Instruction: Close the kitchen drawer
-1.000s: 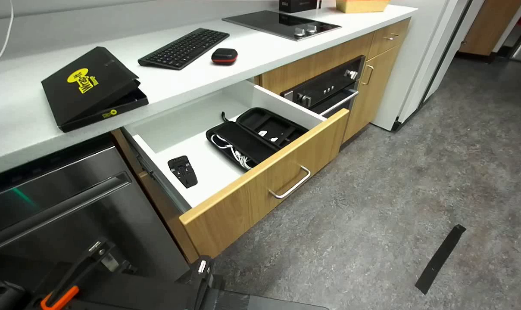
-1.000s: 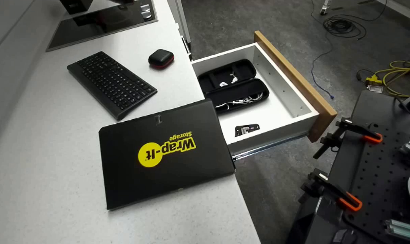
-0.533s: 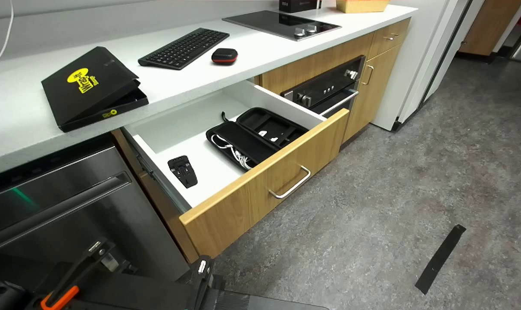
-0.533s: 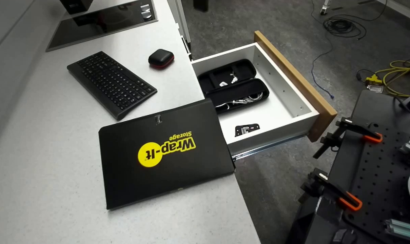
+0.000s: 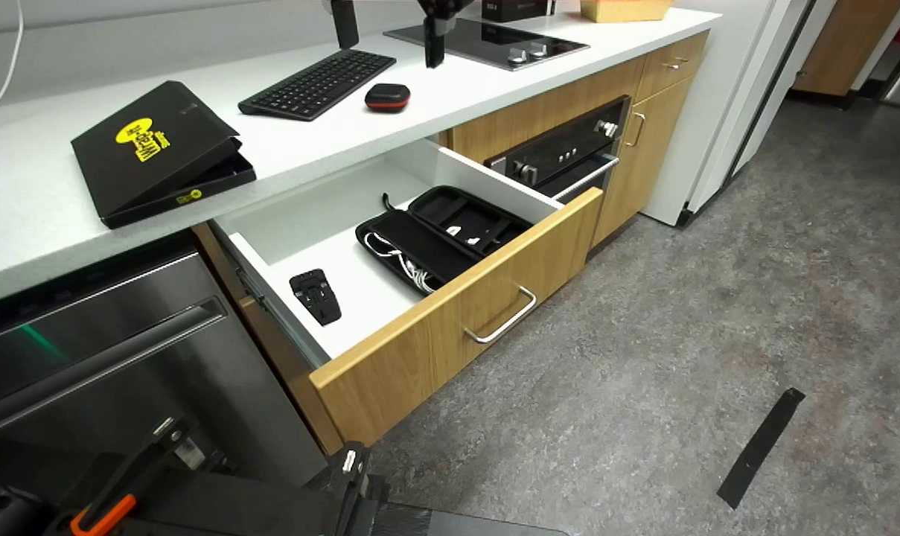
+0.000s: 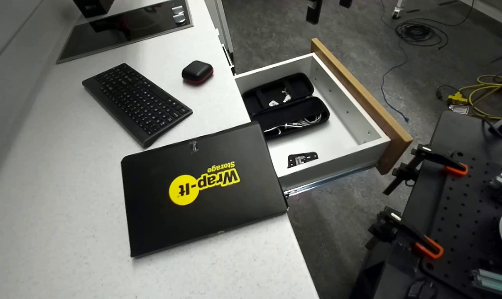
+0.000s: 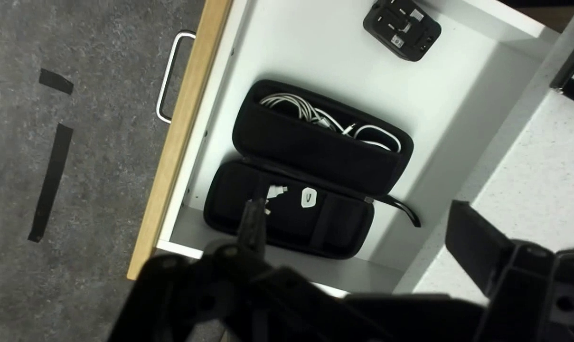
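Observation:
The kitchen drawer [image 5: 412, 372] stands pulled well out, with its oak front and silver bar handle [image 5: 505, 320] facing the floor side. Its front edge also shows in an exterior view [image 6: 358, 87] and in the wrist view [image 7: 177, 142], with the handle [image 7: 165, 76] there too. My gripper [image 7: 355, 204] is open and empty, with its fingers wide apart above the drawer and counter edge. In both exterior views the fingertips [image 5: 391, 53] [image 6: 329, 13] hang in at the top of the picture, raised and apart from the drawer.
Inside the drawer lie an open black case [image 7: 315, 152] with white cables and a black adapter [image 7: 400, 28]. A black box [image 6: 205, 191], keyboard [image 6: 136, 104] and small case [image 6: 197, 72] sit on the counter. A black clamped table [image 6: 462, 199] stands near the drawer's front corner.
My gripper has come down into view at the top of both exterior views. It has moved down towards the drawer. The drawer has not moved.

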Motion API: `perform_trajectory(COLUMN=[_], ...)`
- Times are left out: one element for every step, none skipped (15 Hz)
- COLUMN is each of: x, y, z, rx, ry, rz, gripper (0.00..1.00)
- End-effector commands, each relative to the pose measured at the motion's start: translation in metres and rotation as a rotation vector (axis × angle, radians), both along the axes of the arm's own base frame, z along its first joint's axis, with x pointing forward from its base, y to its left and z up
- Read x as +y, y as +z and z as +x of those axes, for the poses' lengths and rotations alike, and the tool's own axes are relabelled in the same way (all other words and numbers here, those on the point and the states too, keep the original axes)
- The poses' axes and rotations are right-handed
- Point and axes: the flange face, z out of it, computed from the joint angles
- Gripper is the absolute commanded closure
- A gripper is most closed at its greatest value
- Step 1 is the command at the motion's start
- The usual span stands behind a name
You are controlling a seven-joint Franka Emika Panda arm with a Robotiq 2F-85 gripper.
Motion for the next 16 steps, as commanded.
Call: perform_trajectory(x=[0.002,0.003,0.003,0.007,0.004,-0.002,-0.014,-0.024,-0.043,-0.058,-0.076,-0.094,-0.111,-0.128,-0.143,-0.158], y=[0.001,0.001,0.001,0.001,-0.008,-0.017,-0.033,-0.046,-0.065,-0.08,-0.097,-0.112,-0.126,-0.139,-0.15,-0.158], z=[0.0,0.001,0.001,0.004,0.009,0.011,0.013,0.015,0.017,0.016,0.015,0.014,0.011,0.007,0.004,-0.001], rx=[0.0,0.0,0.0,0.008,0.011,0.021,0.037,0.058,0.079,0.096,0.108,0.113,0.122,0.128,0.132,0.145], ry=[0.003,0.005,0.006,0.003,-0.008,-0.017,-0.036,-0.052,-0.088,-0.119,-0.155,-0.192,-0.225,-0.262,-0.3,-0.334], rz=[0.0,0.0,0.0,-0.016,-0.025,-0.03,-0.034,-0.031,-0.025,-0.02,-0.015,-0.012,-0.008,-0.01,-0.017,-0.015], gripper=[0.0,0.0,0.0,0.0,0.0,0.0,0.0,0.0,0.0,0.0,0.0,0.0,0.0,0.0,0.0,0.0])
